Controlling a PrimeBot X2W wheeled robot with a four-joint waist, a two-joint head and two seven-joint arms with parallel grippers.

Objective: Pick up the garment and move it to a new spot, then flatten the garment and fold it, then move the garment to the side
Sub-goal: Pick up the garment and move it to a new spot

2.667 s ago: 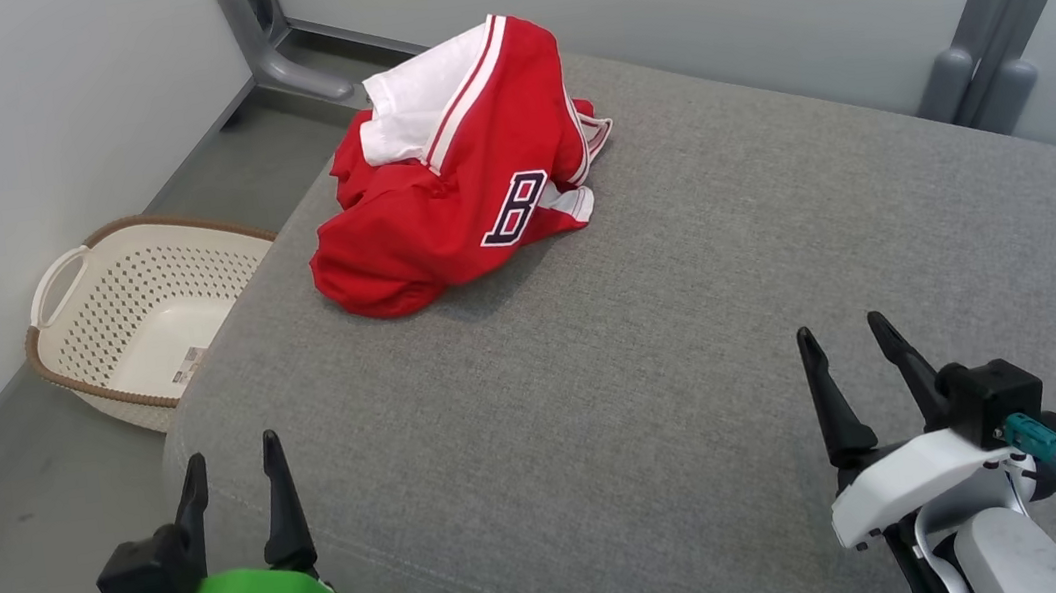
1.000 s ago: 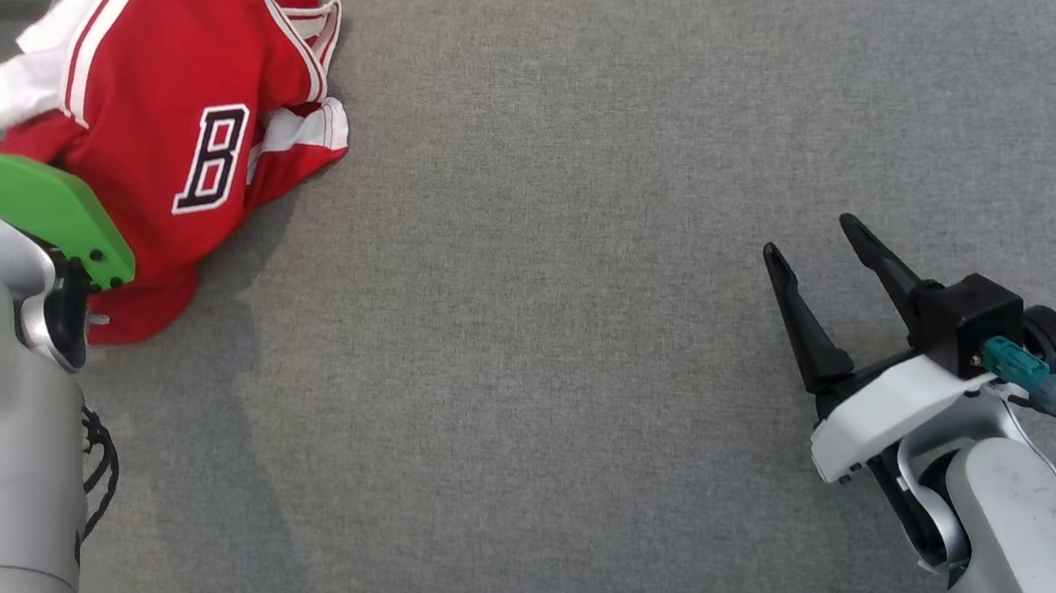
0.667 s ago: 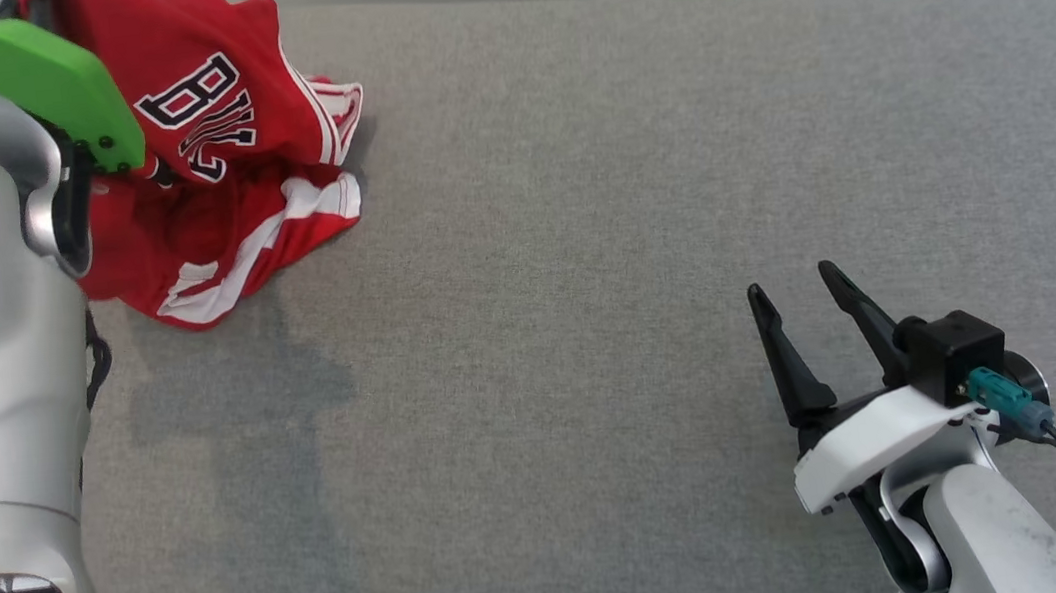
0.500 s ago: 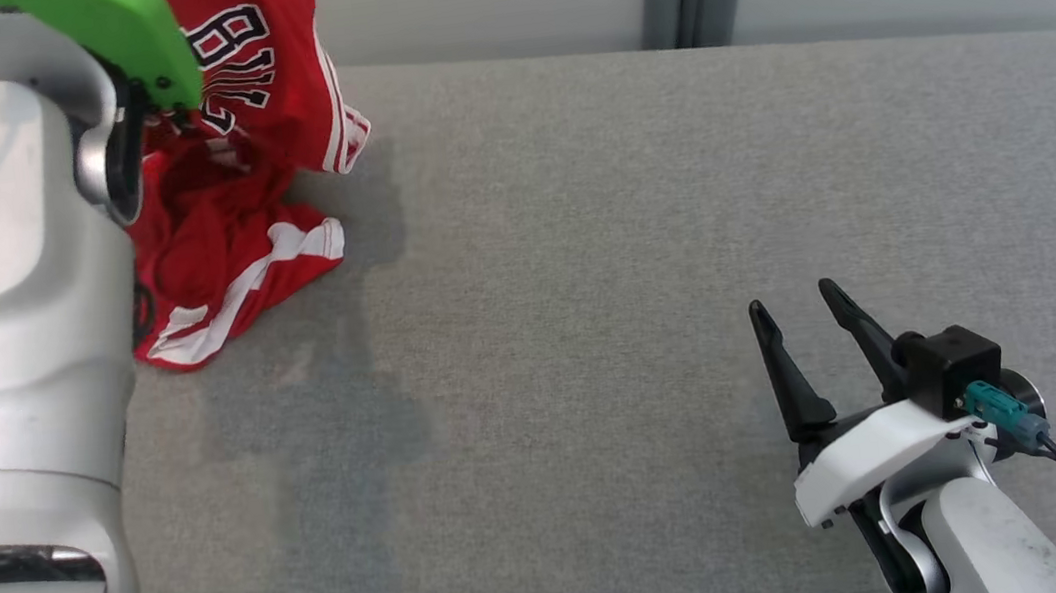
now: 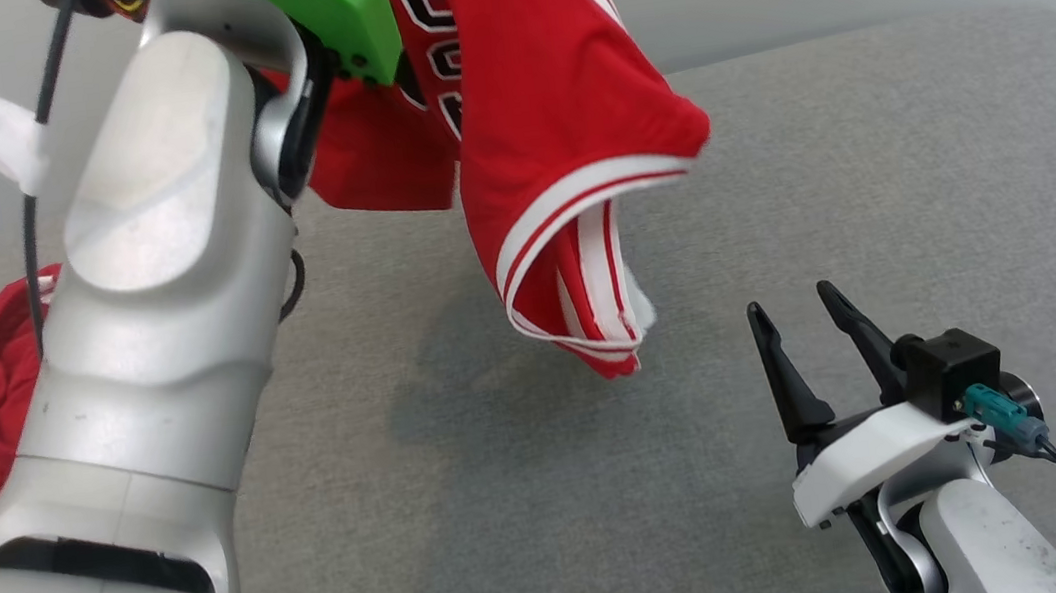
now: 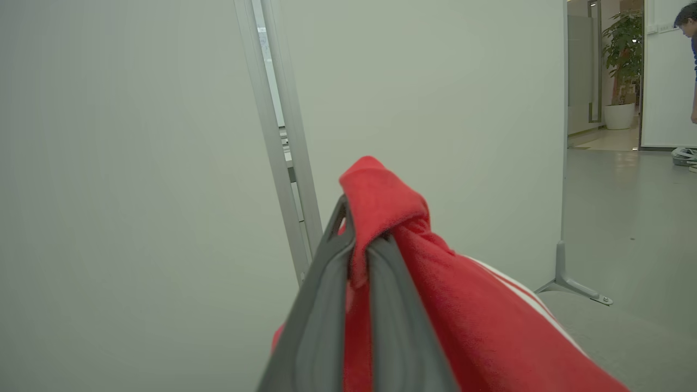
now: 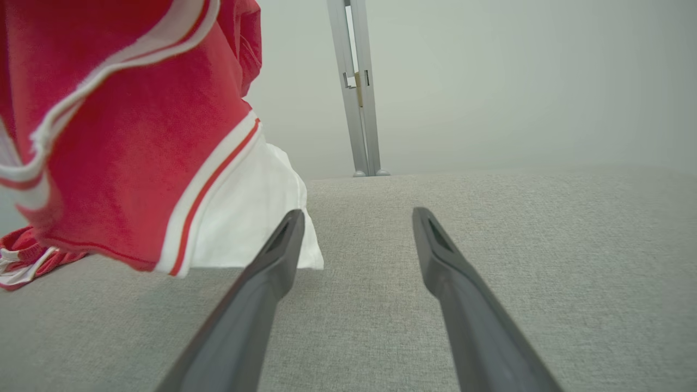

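**Pickup done, placement pending**

Red cloth is pinched between the pressed-together fingers of the left gripper (image 6: 359, 231). The garment (image 5: 558, 132) is held hanging above the grey cushion (image 5: 873, 153). The right gripper (image 5: 788, 300) is spread wide, empty. Placement, flattening and folding remain.

From where I stand I count two red garments (image 5: 558, 132) and one grey upholstered seat (image 5: 878, 193). There are two pincers, the left pincer (image 6: 359, 228) and the right pincer (image 5: 788, 297), and each has two long dark fingers (image 7: 474, 305), which makes four fingers in all. Farther off in the left wrist view I count one potted plant (image 6: 621, 60) and one person (image 6: 687, 22) at the very edge, and in the right wrist view one metal post (image 7: 359, 87).
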